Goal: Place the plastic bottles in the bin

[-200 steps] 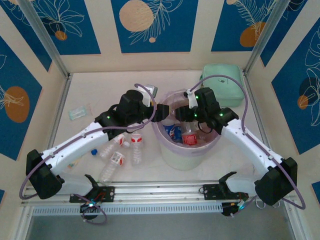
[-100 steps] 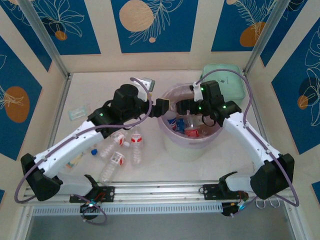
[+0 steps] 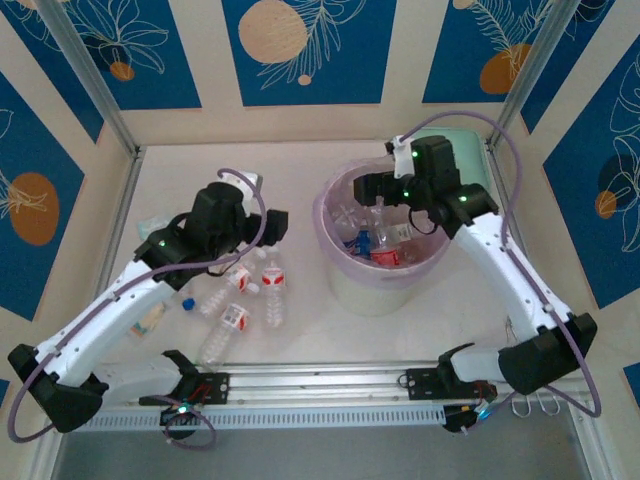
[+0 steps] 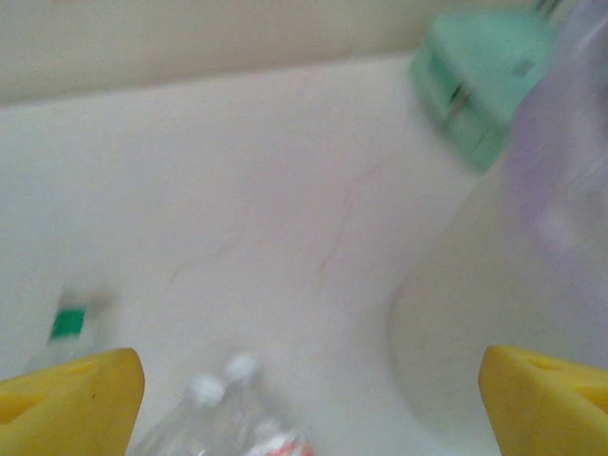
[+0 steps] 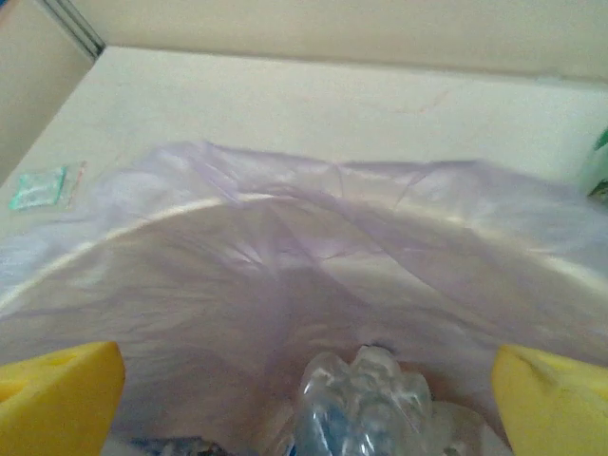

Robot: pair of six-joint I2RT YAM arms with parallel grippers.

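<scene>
Place: robot test cell, lab-type.
Walls: blue leaf-print panels (image 3: 305, 50) boxing in the table (image 3: 200, 170).
Frame: metal corner posts (image 3: 90, 80); slotted rail (image 3: 320, 378) at near edge, two arms (image 3: 120, 300) mounted there.

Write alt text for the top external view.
A white bin lined with a lilac bag holds several plastic bottles, the right hand poised above its far rim. To its left, the left hand hovers near more bottles lying on the table.

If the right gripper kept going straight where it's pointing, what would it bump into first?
Probably the clear bottle in the bin, low in front of the open right gripper. Depth is unclear, so it might pass above it and touch the lilac bag behind.
</scene>
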